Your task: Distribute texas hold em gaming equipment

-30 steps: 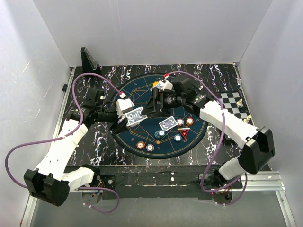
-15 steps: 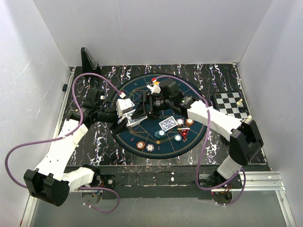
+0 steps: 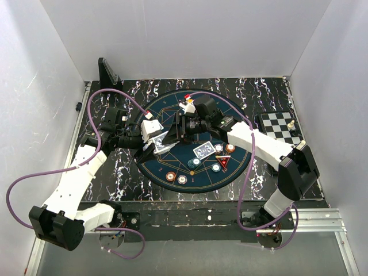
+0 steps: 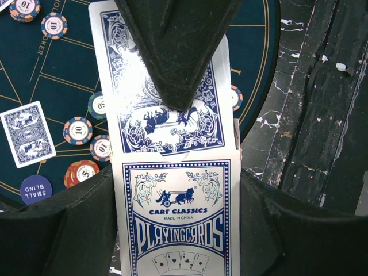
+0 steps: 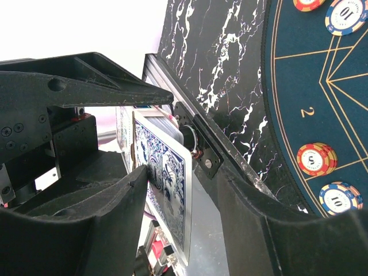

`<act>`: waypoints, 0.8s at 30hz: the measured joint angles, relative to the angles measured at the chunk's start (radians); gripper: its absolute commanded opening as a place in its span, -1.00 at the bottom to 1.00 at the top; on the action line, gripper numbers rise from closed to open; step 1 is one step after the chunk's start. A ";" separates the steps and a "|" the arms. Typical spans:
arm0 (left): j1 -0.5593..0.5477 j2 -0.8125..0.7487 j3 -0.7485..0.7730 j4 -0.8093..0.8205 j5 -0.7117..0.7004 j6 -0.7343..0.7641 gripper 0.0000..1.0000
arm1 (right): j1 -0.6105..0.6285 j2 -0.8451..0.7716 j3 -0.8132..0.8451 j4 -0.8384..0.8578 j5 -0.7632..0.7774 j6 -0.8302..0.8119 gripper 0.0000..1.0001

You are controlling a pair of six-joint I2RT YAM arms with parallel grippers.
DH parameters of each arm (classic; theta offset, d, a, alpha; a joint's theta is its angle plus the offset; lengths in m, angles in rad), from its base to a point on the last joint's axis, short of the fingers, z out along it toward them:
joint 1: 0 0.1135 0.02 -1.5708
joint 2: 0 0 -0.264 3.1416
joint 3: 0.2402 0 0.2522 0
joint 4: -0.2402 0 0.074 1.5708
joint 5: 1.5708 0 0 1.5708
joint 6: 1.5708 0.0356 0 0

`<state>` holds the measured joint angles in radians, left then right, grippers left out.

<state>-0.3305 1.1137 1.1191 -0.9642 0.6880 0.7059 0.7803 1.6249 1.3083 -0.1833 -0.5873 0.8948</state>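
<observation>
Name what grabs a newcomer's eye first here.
Over the round teal mat, the left tool clamps a box of playing cards, and the right tool straddles one blue-backed card sticking out of it. Striped chips and a face-down card lie on the mat's near half.

The whole table [image 3: 264, 98] is viewed steeply from above its near edge, while the blue-backed card [image 4: 201, 115] protruding from the card box [image 4: 175, 224] is framed closely from opposite sides by both wrist views.
</observation>
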 measured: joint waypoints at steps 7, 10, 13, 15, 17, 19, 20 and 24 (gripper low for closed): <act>0.000 0.000 0.000 0.000 0.000 0.000 -0.89 | -0.026 -0.007 0.000 0.000 0.000 0.000 0.11; 0.000 0.000 0.000 0.000 0.001 0.000 -0.89 | -0.035 -0.013 0.000 0.000 0.001 0.000 0.11; 0.000 0.000 0.000 0.001 0.003 0.000 -0.90 | -0.041 -0.016 0.000 -0.001 0.003 -0.003 0.09; 0.000 0.000 0.000 0.002 0.004 0.000 -0.90 | -0.041 -0.018 0.000 -0.003 0.006 -0.007 0.07; 0.000 0.000 0.000 0.003 0.004 0.000 -0.90 | -0.041 -0.022 0.000 -0.007 0.008 -0.009 0.07; 0.000 0.000 0.000 0.003 0.004 0.000 -0.90 | -0.043 -0.026 0.000 -0.011 0.010 -0.012 0.08; 0.000 0.000 0.000 0.003 0.004 0.000 -0.90 | -0.044 -0.027 0.000 -0.015 0.010 -0.014 0.13; 0.000 0.000 0.000 0.003 0.004 0.000 -0.91 | -0.048 -0.029 0.000 -0.032 0.010 -0.030 0.43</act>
<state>-0.3305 1.1137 1.1191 -0.9607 0.6922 0.7063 0.7319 1.5963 1.3083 -0.2157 -0.5777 0.8650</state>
